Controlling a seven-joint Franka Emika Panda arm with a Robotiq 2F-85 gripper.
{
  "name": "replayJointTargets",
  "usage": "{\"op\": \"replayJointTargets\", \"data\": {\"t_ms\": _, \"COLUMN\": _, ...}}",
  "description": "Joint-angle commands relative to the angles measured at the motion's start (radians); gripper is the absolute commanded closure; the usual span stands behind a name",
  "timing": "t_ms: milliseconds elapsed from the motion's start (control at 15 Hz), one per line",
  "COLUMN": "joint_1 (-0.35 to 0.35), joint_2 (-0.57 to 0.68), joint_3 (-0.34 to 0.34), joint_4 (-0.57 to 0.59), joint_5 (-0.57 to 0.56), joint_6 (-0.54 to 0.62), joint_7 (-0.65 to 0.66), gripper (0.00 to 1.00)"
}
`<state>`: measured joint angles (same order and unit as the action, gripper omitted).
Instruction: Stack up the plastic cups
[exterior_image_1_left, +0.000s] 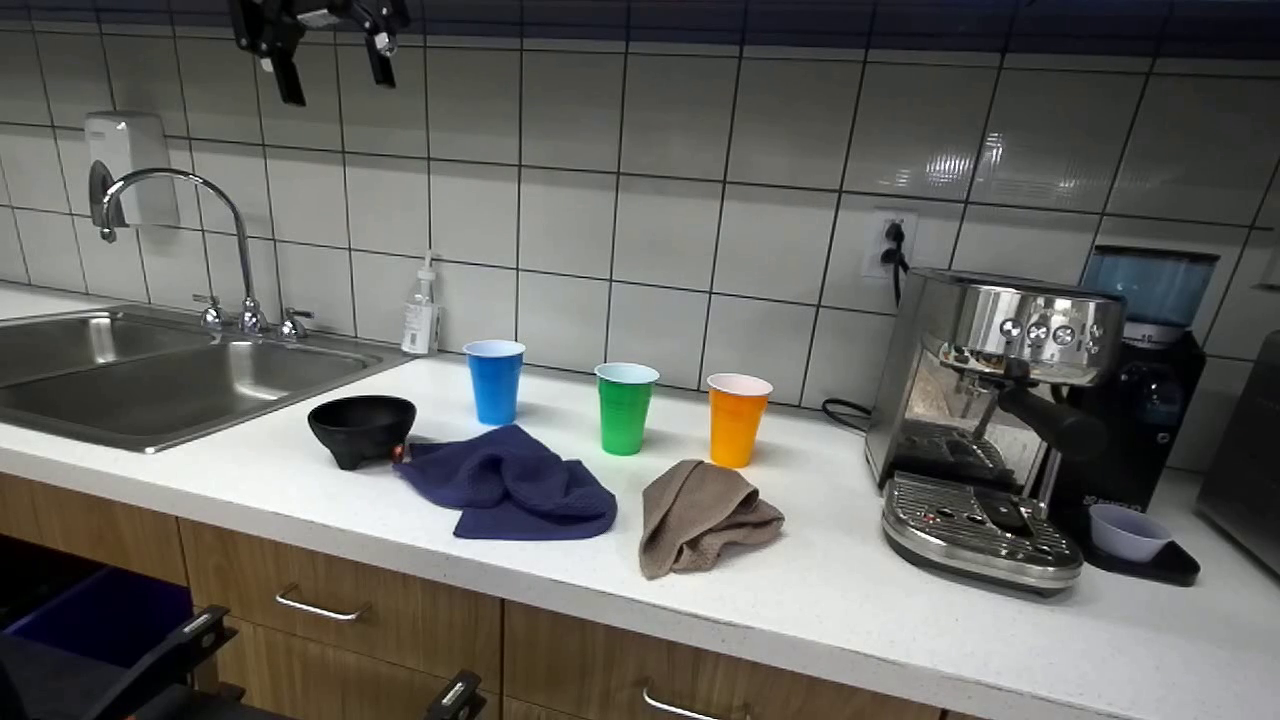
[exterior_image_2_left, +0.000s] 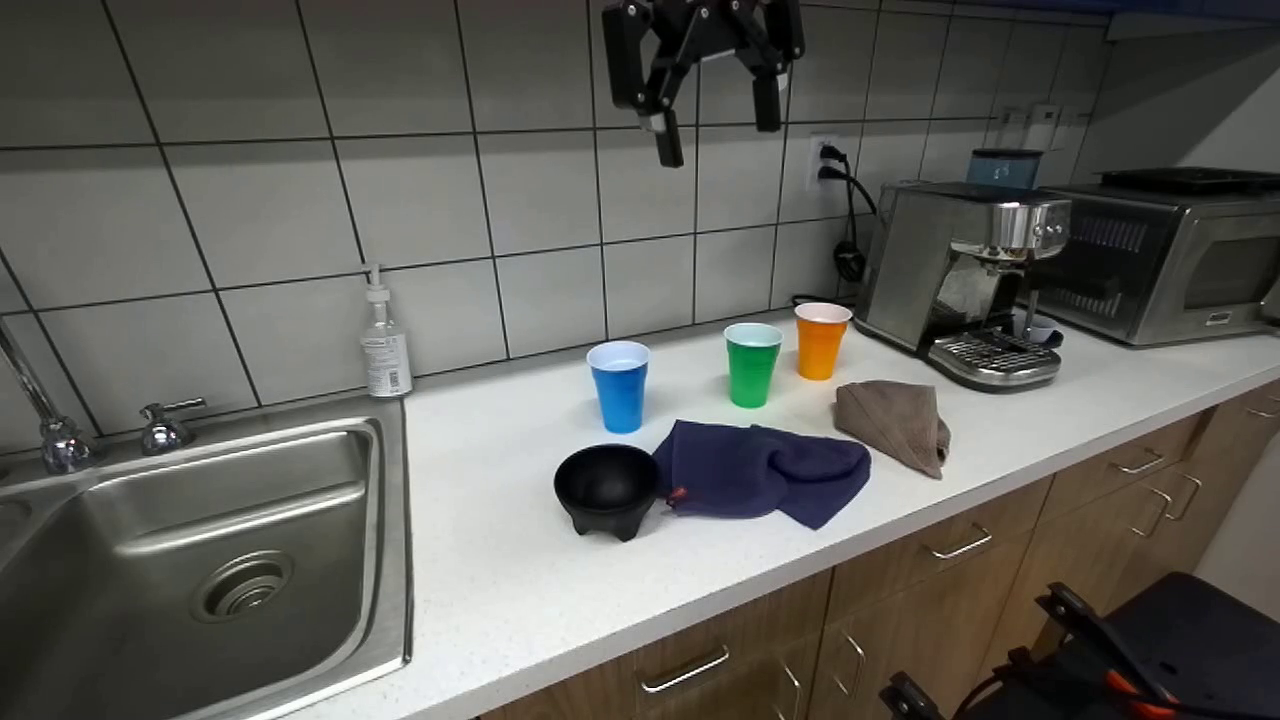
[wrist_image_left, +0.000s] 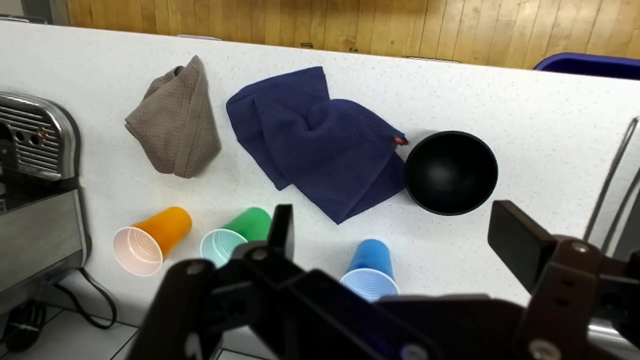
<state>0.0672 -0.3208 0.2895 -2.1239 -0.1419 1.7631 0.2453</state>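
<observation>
Three tapered plastic cups stand upright and apart in a row on the white counter. The blue cup (exterior_image_1_left: 496, 385) is nearest the sink, the green cup (exterior_image_1_left: 623, 415) is in the middle, and the orange cup (exterior_image_1_left: 738, 428) is nearest the coffee machine. Both exterior views show them, as the blue (exterior_image_2_left: 620, 393), green (exterior_image_2_left: 751, 370) and orange (exterior_image_2_left: 820, 348) cups. My gripper (exterior_image_1_left: 337, 82) is open and empty, high above the counter. In the wrist view the blue cup (wrist_image_left: 372, 257) shows between the fingers (wrist_image_left: 394, 222); the left finger partly hides the green cup (wrist_image_left: 250, 225). The orange cup (wrist_image_left: 167, 230) lies farther left.
A black bowl (exterior_image_1_left: 362, 428) sits near the sink (exterior_image_1_left: 260, 380). A navy cloth (exterior_image_1_left: 520, 490) and a brown cloth (exterior_image_1_left: 700, 515) lie in front of the cups. A pump bottle (exterior_image_1_left: 422, 312) stands by the tiled wall. A coffee machine (exterior_image_1_left: 985, 400) stands beyond the orange cup.
</observation>
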Motion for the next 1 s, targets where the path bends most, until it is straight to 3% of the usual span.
{"op": "replayJointTargets", "data": {"t_ms": 0, "joint_1": 0.029, "joint_2": 0.015, "joint_3": -0.010, "joint_4": -0.010, "joint_5": -0.036, "joint_6": 0.004, "joint_7": 0.030, "gripper": 0.00}}
{"op": "replayJointTargets", "data": {"t_ms": 933, "joint_1": 0.062, "joint_2": 0.111, "joint_3": 0.000, "joint_4": -0.111, "joint_5": -0.163, "joint_6": 0.162, "joint_7": 0.210, "gripper": 0.00}}
